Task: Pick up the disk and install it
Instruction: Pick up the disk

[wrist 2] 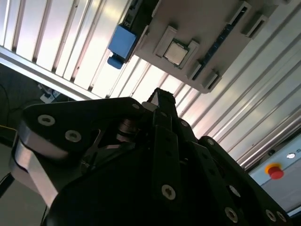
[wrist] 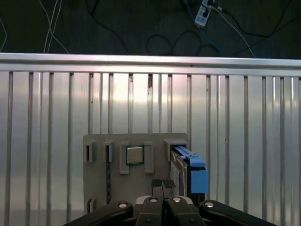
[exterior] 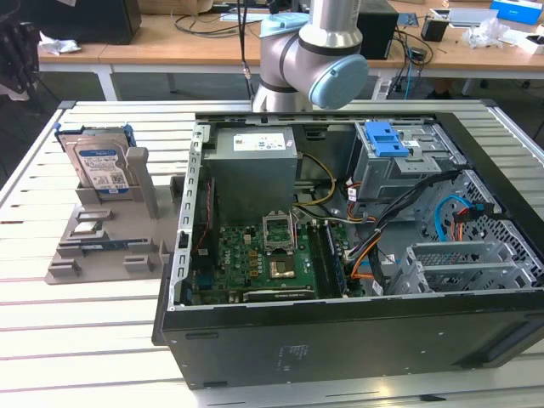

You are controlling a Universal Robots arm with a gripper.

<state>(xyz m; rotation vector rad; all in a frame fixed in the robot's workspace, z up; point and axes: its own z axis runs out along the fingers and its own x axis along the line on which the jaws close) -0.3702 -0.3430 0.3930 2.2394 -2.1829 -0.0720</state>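
Observation:
The disk (exterior: 101, 167) stands upright on edge in a grey holder (exterior: 102, 246) on the slatted table, at the exterior view's left, its white-and-blue label facing the camera and blue rails along its sides. In the first wrist view the disk (wrist: 189, 168) appears edge-on, with its blue rail toward the camera. My gripper (wrist: 162, 182) hangs well above the holder (wrist: 99, 179), beside the disk and apart from it. Its two fingertips are pressed together with nothing between them. In the second wrist view the gripper (wrist 2: 161, 95) points at the holder (wrist 2: 211, 28), and the disk's blue rail (wrist 2: 122, 40) shows at the holder's end.
An open computer case (exterior: 340, 331) lies at the exterior view's right, with a grey power-supply box (exterior: 253, 170), a motherboard (exterior: 272, 255) and a drive bay with a blue latch (exterior: 387, 140). A processor chip (wrist: 135, 154) sits in the holder. The arm's base (exterior: 310, 51) stands behind the case.

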